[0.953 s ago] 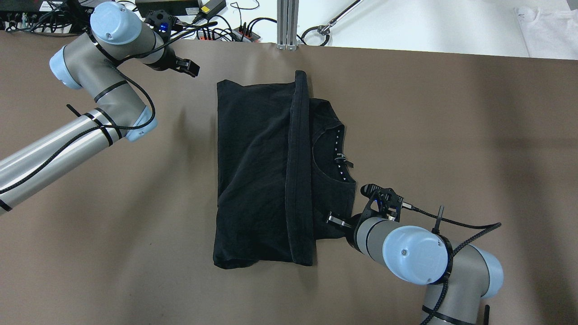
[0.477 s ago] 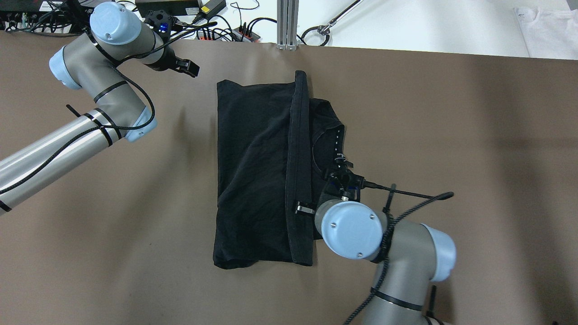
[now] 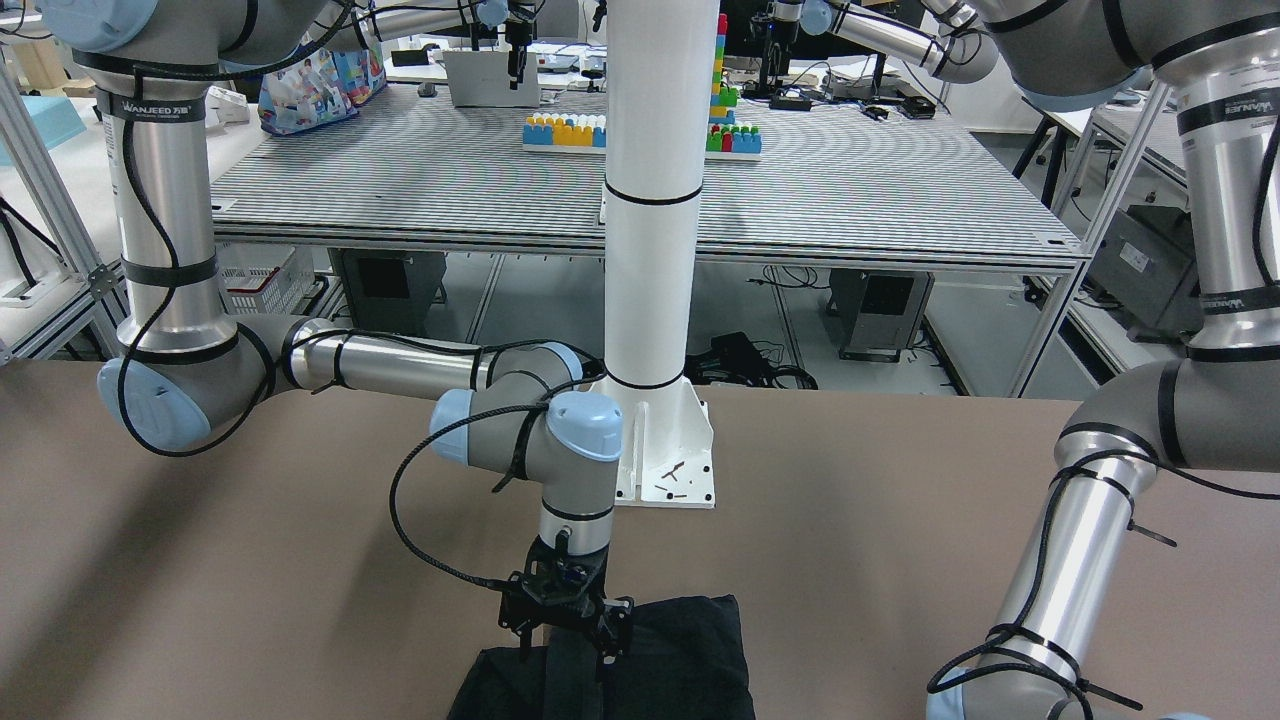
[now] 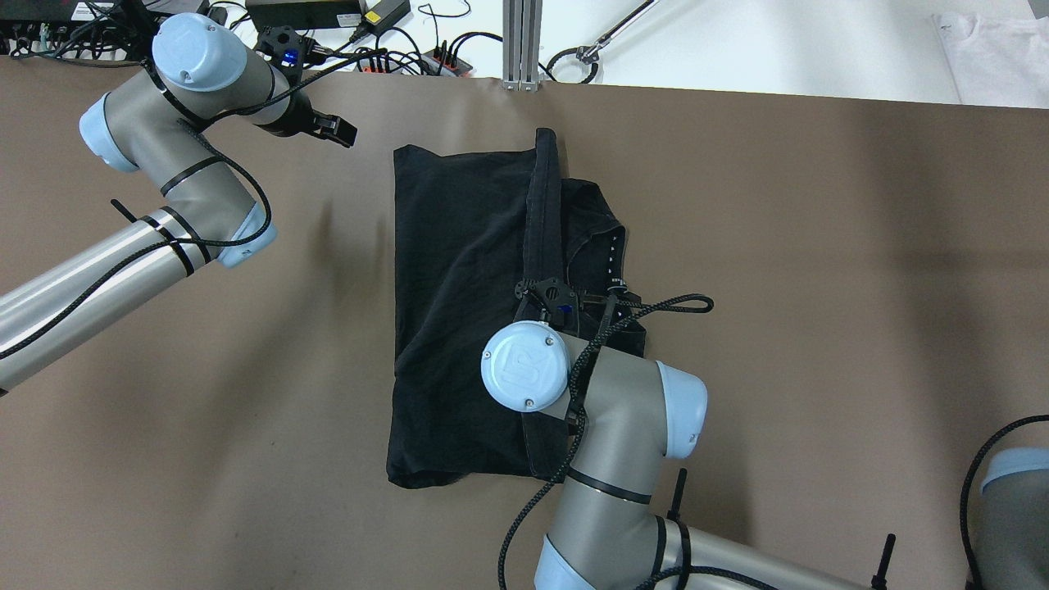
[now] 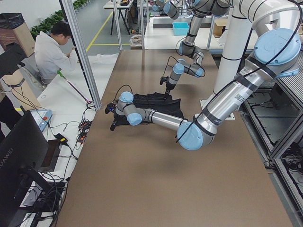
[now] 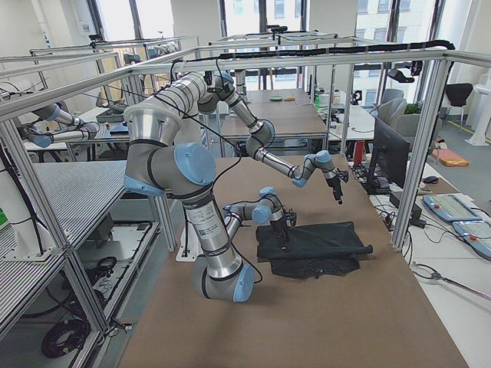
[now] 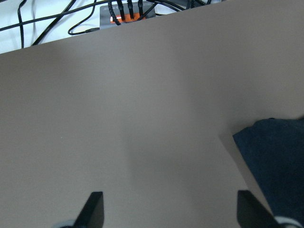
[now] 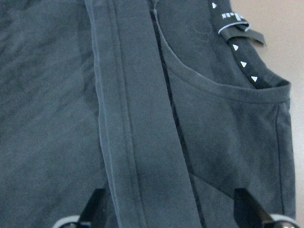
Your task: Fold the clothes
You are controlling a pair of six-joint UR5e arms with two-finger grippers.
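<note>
**While right gripper hangs over the clothes, left gripper sits apart**

Lower middle of the overhead frame, right gripper points straight down at the clothes, fingers spread wide, pinching nothing; can't tell if they touch. Clothes lie folded at frame centre on the table. Upper left, left gripper is spread too, over bare table near the clothes' corner.

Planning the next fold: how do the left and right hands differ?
The left hand hangs over brown table, beside the black fabric garment; the right hand over the garment's hem band. The left hand sits high, the right hand low, near the fabric. Both are open, empty.
</note>
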